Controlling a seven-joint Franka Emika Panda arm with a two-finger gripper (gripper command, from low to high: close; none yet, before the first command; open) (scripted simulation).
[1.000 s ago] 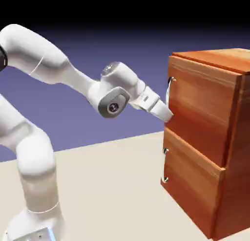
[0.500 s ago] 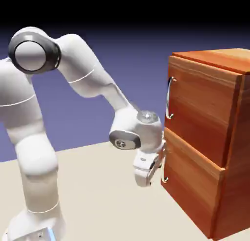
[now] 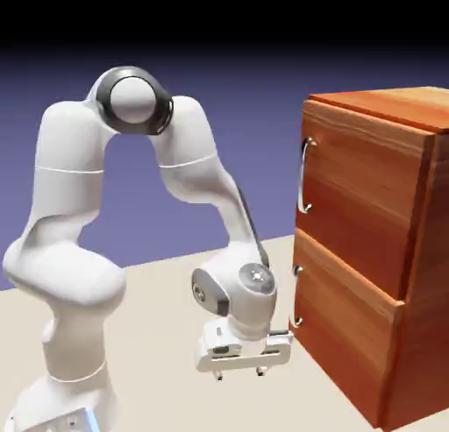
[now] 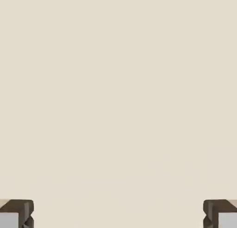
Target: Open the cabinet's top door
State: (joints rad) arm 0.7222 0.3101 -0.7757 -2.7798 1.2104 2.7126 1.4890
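Observation:
The reddish-brown wood-grain cabinet [image 3: 377, 246] stands at the right of the exterior view. Its top door [image 3: 359, 202] is the upper panel, flush and closed, with a long curved silver handle [image 3: 302, 174] on its left edge. My gripper [image 3: 238, 374] hangs low over the table, pointing straight down, left of the cabinet's lower panel and well below the top handle. It is open, with nothing between its fingers. In the hand view, only bare beige table shows between the two fingertips [image 4: 17, 213], which stand far apart at the bottom corners.
The lower panel [image 3: 342, 329] carries a short silver handle [image 3: 296, 296], just right of my wrist. The beige table [image 3: 167, 334] stretches left of the cabinet, with the arm's base [image 3: 61, 404] at the lower left.
The arm swung down from the top door's handle to a spot low over the table beside the lower panel. The hand turned to point downward and its jaws widened.

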